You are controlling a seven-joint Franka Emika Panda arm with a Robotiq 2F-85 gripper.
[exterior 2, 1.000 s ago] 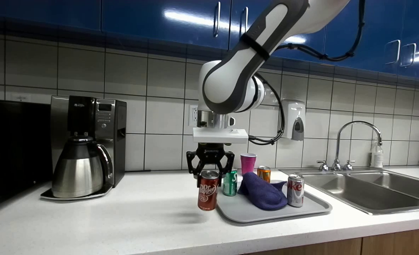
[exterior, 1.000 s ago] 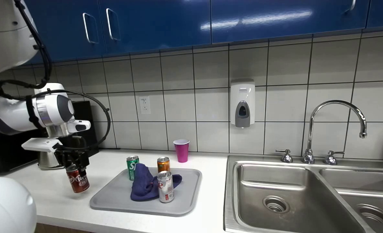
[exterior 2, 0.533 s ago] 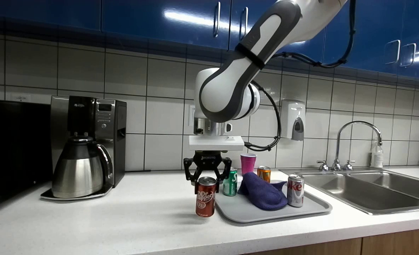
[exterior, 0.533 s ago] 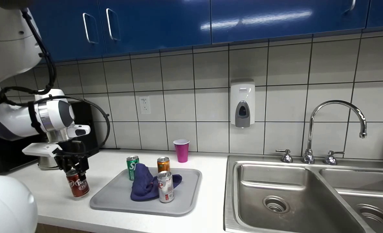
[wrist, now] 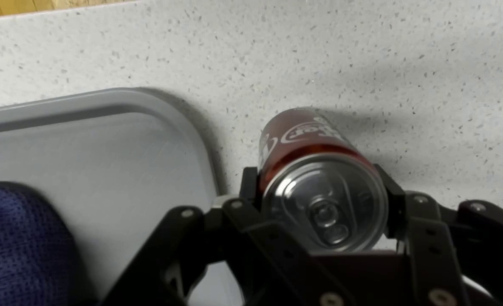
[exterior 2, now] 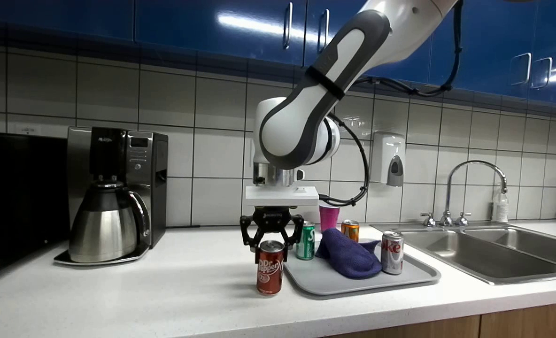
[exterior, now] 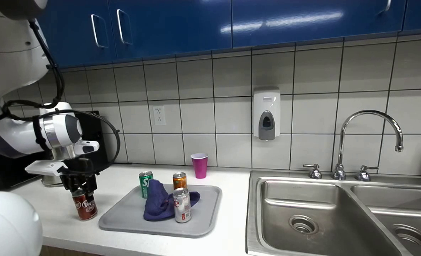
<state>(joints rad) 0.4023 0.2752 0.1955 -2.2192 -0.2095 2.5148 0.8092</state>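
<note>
Currently the black two-fingered claw (exterior 2: 271, 256) clasps a red cylindrical metal can (exterior 2: 269, 278). Its long axis runs nearly upright below, just beside the gray plastic tray (wrist: 141, 170).

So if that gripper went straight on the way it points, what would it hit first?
Probably the speckled white countertop: the gripper points down, and the Dr Pepper can it holds would land there first. Whether the can already touches is unclear.

Blue cabinets (exterior: 171, 28) hang above a tiled wall (exterior: 197, 115) bearing a dispenser (exterior: 266, 113). To its right, a chrome faucet (exterior: 341, 142) rises behind a double sink (exterior: 299, 199). A pink cup (exterior: 200, 166) stands upright near the wall. In an exterior view, a carafe (exterior 2: 104, 230) stands in a coffee maker (exterior 2: 111, 157).
</note>
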